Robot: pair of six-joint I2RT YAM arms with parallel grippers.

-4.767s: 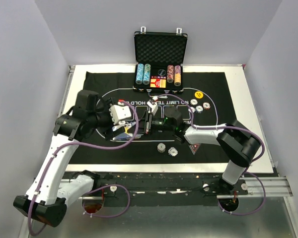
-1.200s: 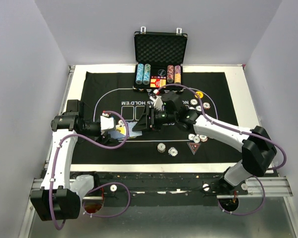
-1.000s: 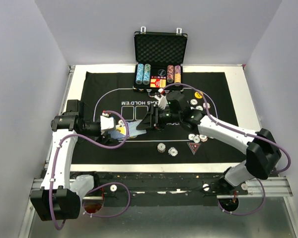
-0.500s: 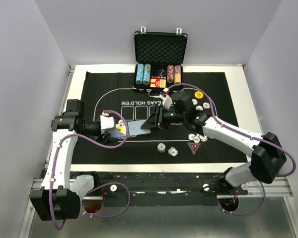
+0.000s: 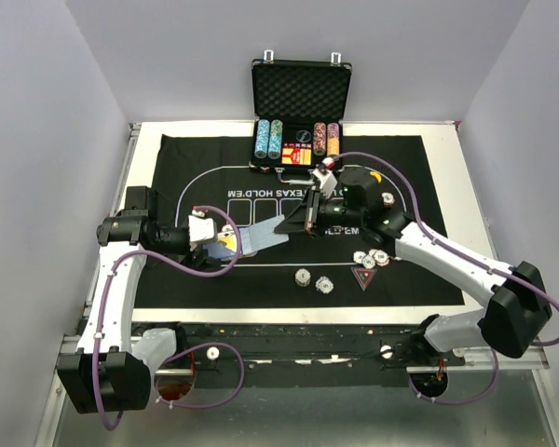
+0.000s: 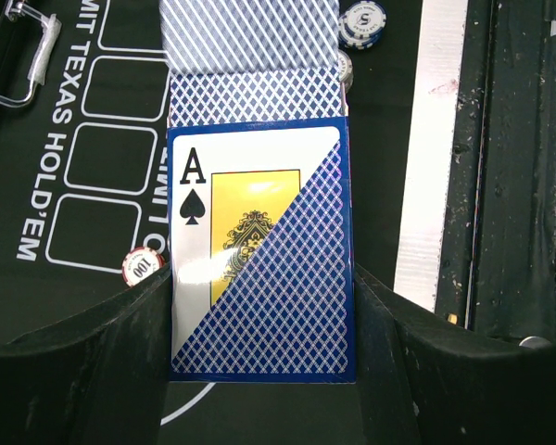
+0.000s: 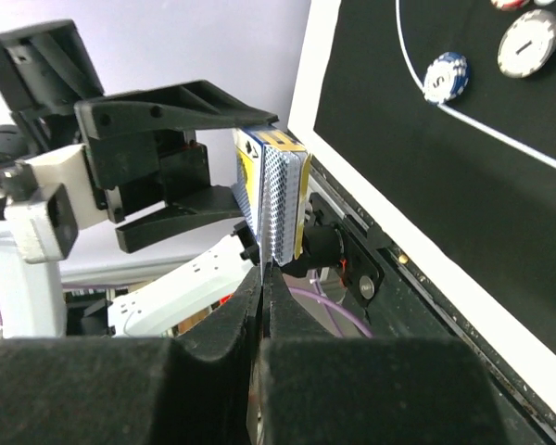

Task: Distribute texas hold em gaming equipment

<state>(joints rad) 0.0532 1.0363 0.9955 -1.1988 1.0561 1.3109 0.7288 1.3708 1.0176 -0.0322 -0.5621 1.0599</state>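
Observation:
My left gripper (image 5: 225, 244) is shut on a deck of blue-backed playing cards (image 6: 259, 278), ace of spades on its face, held above the mat's left side. One playing card (image 5: 261, 237) sticks out of the deck toward the centre; its blue back (image 6: 252, 93) shows beyond the deck. My right gripper (image 5: 293, 223) is shut on that card's far end, and the card's thin edge (image 7: 262, 264) runs between the black pads. Striped poker chips (image 5: 303, 277) and a red triangular marker (image 5: 363, 277) lie on the mat near its front edge. A yellow button (image 5: 374, 177) lies to the right.
The open black case (image 5: 300, 116) with chip rows stands at the back centre. The black mat (image 5: 214, 158) covers the table. More chips (image 5: 373, 258) sit under my right forearm. A "100" chip (image 6: 144, 267) and a blue chip (image 6: 363, 20) lie near the deck.
My right gripper has closed on the card and drawn back to the right, sliding the card partway out of the deck. The left arm has moved down and a little sideways.

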